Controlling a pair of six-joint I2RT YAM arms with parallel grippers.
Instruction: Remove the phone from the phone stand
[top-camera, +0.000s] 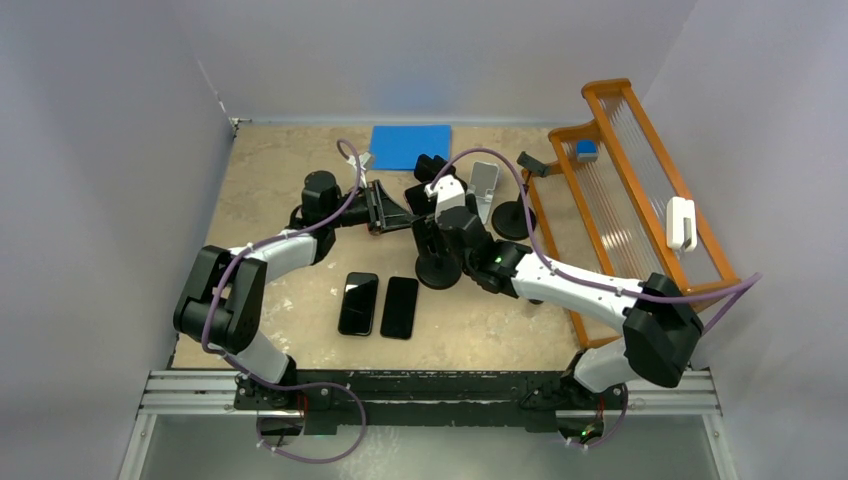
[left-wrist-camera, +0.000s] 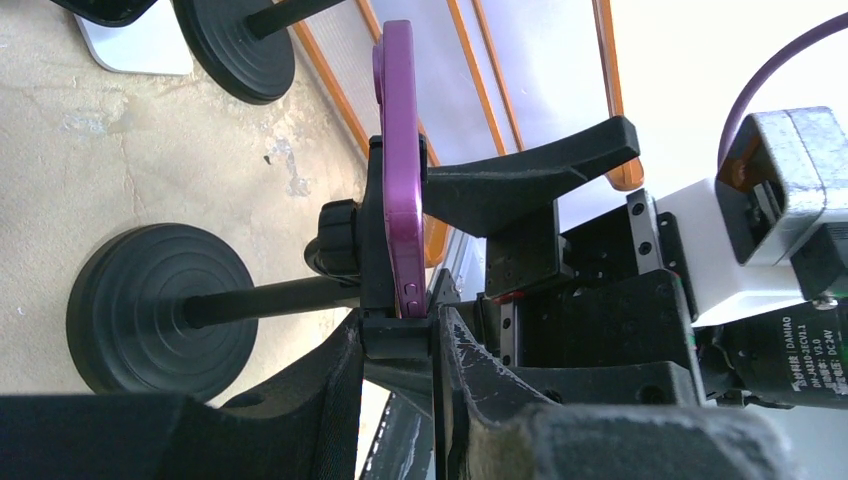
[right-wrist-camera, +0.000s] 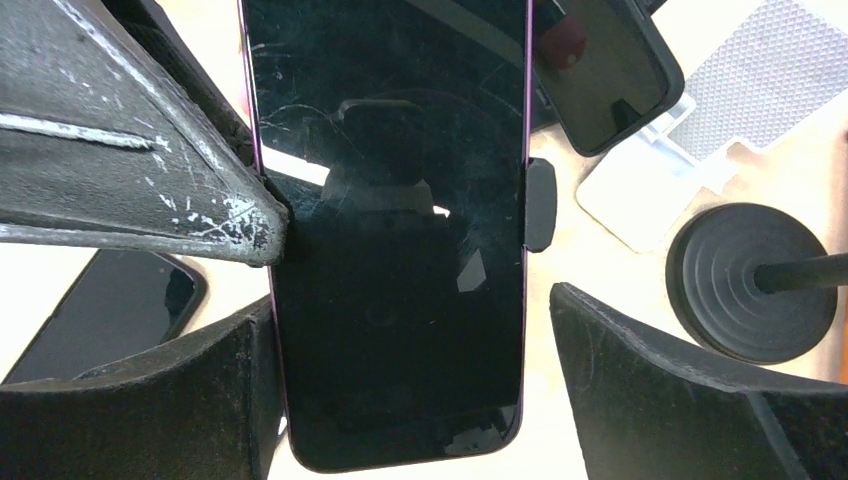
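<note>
Bright, even light, soft shadows; the phone (right-wrist-camera: 390, 300) mirrors reflections, and the left wrist view's background is overexposed.

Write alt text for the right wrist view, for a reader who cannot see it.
A dark-screened, purple-edged phone fills the view, held in a stand whose clip grips its right side. The right gripper is open, one finger either side of the phone's lower half; the left gripper's finger meets its left edge.

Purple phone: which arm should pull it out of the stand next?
Right arm. The right gripper is open, a finger on each side of the purple phone, ready to squeeze. The left gripper is pinched shut on the phone stand, so it looks busy holding that steady.
</note>
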